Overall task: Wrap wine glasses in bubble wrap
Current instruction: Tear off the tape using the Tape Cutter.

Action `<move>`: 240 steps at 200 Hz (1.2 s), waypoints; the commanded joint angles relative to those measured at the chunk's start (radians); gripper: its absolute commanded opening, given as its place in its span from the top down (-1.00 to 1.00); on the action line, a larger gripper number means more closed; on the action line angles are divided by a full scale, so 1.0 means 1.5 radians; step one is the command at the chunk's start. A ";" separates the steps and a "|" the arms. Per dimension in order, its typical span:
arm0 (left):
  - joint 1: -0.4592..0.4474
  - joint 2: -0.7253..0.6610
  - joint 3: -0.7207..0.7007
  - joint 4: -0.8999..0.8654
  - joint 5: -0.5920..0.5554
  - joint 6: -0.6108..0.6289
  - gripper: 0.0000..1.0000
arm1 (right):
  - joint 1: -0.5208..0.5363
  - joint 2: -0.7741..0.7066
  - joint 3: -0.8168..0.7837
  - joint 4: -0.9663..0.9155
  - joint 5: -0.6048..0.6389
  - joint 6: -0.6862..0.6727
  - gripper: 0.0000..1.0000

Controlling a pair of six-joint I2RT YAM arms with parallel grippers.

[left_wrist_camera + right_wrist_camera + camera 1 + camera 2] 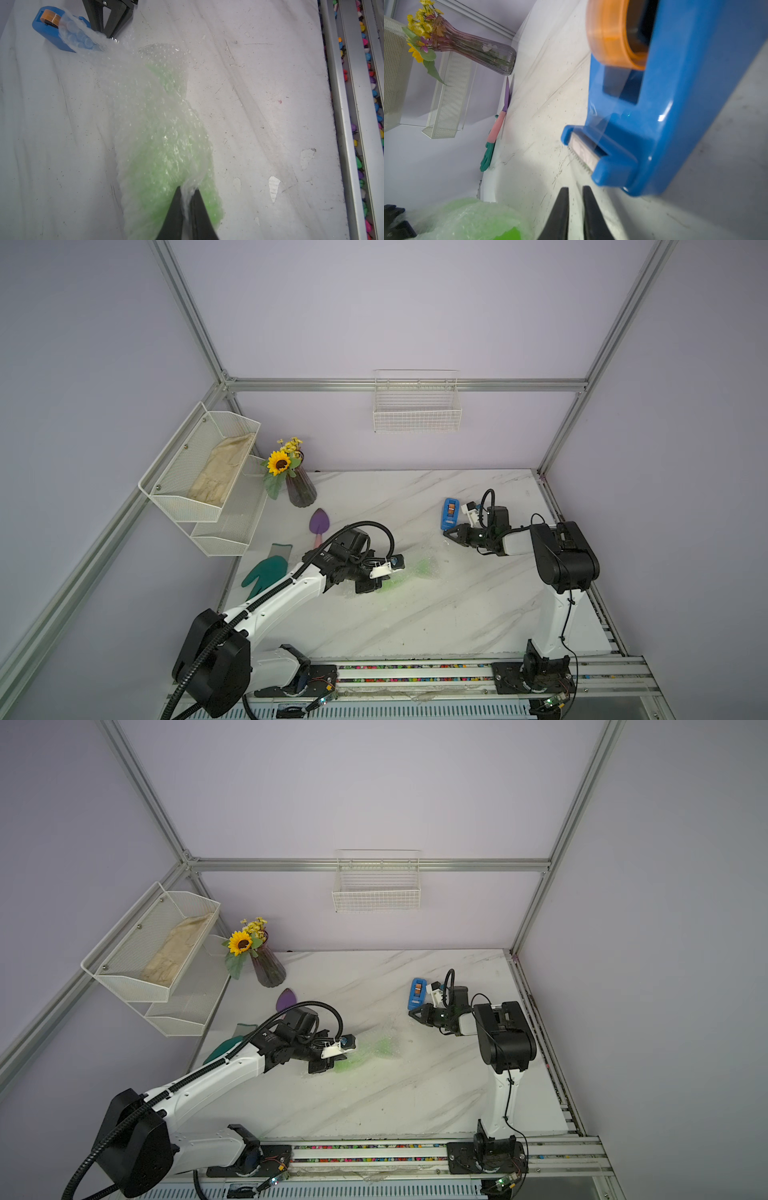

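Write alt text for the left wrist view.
The left gripper pinches a fold of bubble wrap covering a lime-green goblet lying on the marble table. A blue tape dispenser sits at the wrap's far corner, by the right gripper.

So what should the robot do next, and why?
Probably ease the right gripper forward to the cutter of the tape dispenser: it sits just short, holding nothing, while the left gripper pinches the bubble wrap around the goblet.

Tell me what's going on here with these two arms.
The left claw is pinching the bubble wrap bundled around the green goblet, which lies on the table. The right claw sits by the blue tape dispenser, jaws nearly together, nothing visibly held.
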 commanded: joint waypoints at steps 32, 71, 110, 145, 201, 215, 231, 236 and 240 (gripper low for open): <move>-0.004 -0.017 -0.019 -0.009 -0.012 -0.001 0.81 | 0.000 -0.022 0.043 -0.088 0.026 -0.034 1.00; -0.004 -0.019 -0.019 -0.009 -0.015 -0.001 0.81 | 0.002 -0.015 0.119 -0.319 0.128 -0.052 1.00; -0.003 -0.018 -0.019 -0.009 -0.015 0.001 0.81 | 0.004 0.020 0.205 -0.551 0.220 -0.065 1.00; -0.005 -0.017 -0.018 -0.009 -0.017 0.002 0.81 | 0.011 0.039 0.226 -0.639 0.235 -0.065 1.00; -0.007 -0.031 -0.026 -0.008 -0.029 0.005 0.81 | 0.019 0.041 0.245 -0.700 0.241 -0.078 1.00; -0.006 -0.034 -0.024 -0.007 -0.026 0.005 0.81 | 0.031 -0.002 0.232 -0.671 0.200 -0.082 1.00; -0.007 -0.033 -0.022 -0.006 -0.018 0.010 0.81 | 0.051 -0.059 0.221 -0.644 0.157 -0.098 1.00; -0.008 -0.032 -0.021 -0.006 -0.016 0.009 0.81 | 0.060 -0.077 0.217 -0.635 0.149 -0.099 1.00; -0.007 -0.031 -0.020 -0.005 -0.013 0.009 0.81 | 0.067 -0.094 0.213 -0.627 0.144 -0.098 1.00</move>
